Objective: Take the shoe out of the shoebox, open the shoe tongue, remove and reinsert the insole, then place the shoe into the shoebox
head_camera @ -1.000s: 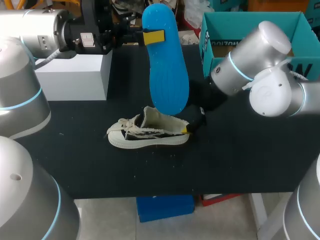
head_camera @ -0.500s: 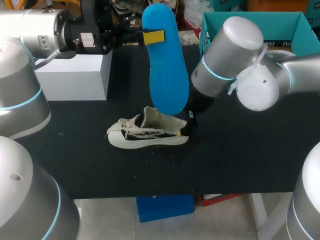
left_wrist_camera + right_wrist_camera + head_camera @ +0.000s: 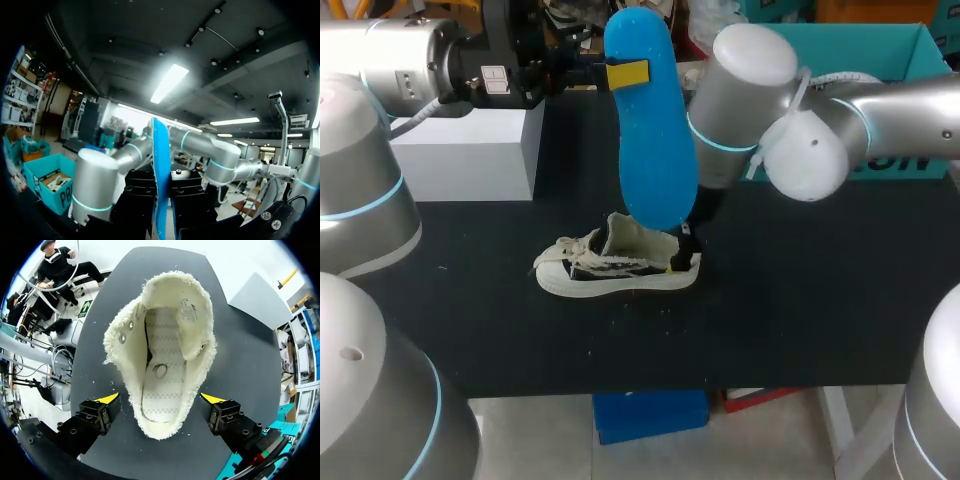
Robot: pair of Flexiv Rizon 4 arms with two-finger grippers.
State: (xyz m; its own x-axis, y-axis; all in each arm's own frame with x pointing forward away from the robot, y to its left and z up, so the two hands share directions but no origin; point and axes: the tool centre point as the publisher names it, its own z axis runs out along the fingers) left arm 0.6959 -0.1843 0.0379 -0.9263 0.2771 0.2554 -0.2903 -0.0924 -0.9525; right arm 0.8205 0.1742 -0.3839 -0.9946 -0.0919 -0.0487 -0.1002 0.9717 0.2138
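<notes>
jaws of the right gripper point(image 3: 161, 399) are spread wide astride the heel of the shoe point(image 3: 162, 355) on the table, swung in from the box side just now. blue insole point(image 3: 650, 150) is pinched upright above it by the left gripper point(image 3: 625, 73), so reinsertion looks next.

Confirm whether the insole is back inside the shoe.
No, the blue insole hangs upright in the left gripper, outside the shoe, whose inside shows bare.

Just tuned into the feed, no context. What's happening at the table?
The left claw holds the blue insole upright over the shoe. The shoe sits on the black table, tongue pulled open, insole out. The right claw is open, straddling the heel without touching it. The teal shoebox stands at the far right.
</notes>
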